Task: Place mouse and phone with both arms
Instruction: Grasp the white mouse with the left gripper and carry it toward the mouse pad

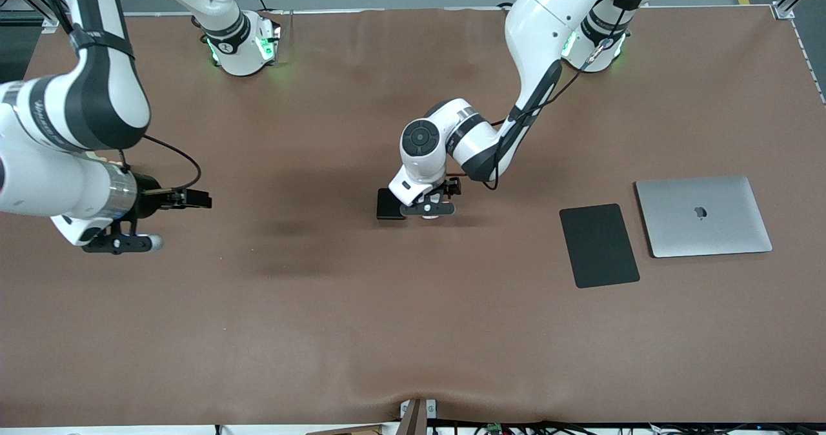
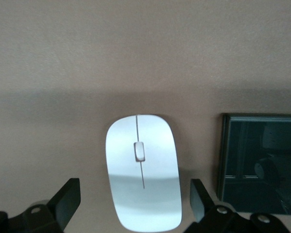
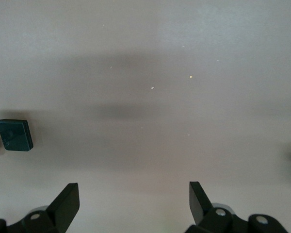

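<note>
We see the left end effector (image 2: 136, 204) released astride the glossy white oval mouse (image 2: 143, 170); the right end effector (image 3: 134, 204) moves released over the brown bench (image 1: 413, 332).

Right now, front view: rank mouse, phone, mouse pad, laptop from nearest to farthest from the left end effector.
1. Mouse: directly under the open left end effector, between its fingers; hidden in the front view.
2. Phone: beside the mouse, toward the right arm's end of the table.
3. Mouse pad: toward the left arm's end.
4. Laptop: closed, beside the pad, closer still to that end.
</note>
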Controlling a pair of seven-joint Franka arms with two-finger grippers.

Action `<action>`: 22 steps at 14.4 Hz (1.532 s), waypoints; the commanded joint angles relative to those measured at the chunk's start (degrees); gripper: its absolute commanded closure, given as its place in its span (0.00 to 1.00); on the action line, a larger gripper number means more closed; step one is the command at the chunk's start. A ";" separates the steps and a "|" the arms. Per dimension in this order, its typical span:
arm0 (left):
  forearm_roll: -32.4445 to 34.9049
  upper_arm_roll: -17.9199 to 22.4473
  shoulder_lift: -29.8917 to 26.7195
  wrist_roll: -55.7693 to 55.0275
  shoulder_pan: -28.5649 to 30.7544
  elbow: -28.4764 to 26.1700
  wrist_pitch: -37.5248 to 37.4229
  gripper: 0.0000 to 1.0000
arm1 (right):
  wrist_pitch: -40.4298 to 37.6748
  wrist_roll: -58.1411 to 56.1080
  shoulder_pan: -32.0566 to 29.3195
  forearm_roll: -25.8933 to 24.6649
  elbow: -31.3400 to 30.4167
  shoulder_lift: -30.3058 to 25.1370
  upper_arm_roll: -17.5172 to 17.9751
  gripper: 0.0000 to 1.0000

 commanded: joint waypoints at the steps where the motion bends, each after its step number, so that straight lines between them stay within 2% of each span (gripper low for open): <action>1: -0.25 0.11 1.13 -1.33 -0.36 -0.05 1.89 0.00 | 1.01 1.40 1.24 0.98 0.18 0.74 -0.18 0.00; 2: -0.25 0.11 1.13 -1.25 -0.36 -0.05 1.89 0.10 | 1.09 2.36 1.94 0.98 0.27 0.83 -0.18 0.00; 5: -0.25 0.11 0.87 -1.25 -0.19 -0.05 1.89 0.58 | 1.62 5.96 3.79 0.98 0.18 1.10 -0.18 0.00; 7: -0.16 0.20 0.08 -1.07 0.34 -0.05 1.45 0.96 | 2.23 7.81 5.10 0.98 0.18 1.62 -0.18 0.00; 8: -0.16 0.28 -1.06 -0.81 0.95 -0.05 1.28 1.00 | 3.19 8.34 5.80 0.98 0.18 2.06 -0.18 0.00; 11: 0.10 0.28 -7.37 1.20 5.77 -0.49 -3.44 1.00 | 5.48 12.55 8.96 0.98 0.18 3.03 -0.18 0.00; 13: -0.07 0.11 -12.38 8.82 11.21 -1.02 -7.06 1.00 | 6.71 16.41 12.30 0.98 0.18 4.43 -0.18 0.00; 15: -0.16 -0.07 -16.08 14.37 17.19 -3.12 -7.60 1.00 | 9.17 20.02 14.85 0.98 0.18 6.10 -0.18 0.00; 19: -0.16 -0.33 -19.60 29.13 30.02 -6.72 -7.69 1.00 | 14.79 22.67 18.46 0.98 0.18 9.09 -0.09 0.00; 22: -0.08 -0.24 -21.63 35.57 37.59 -10.68 -7.60 1.00 | 17.26 22.67 19.70 1.07 0.18 11.20 0.61 0.00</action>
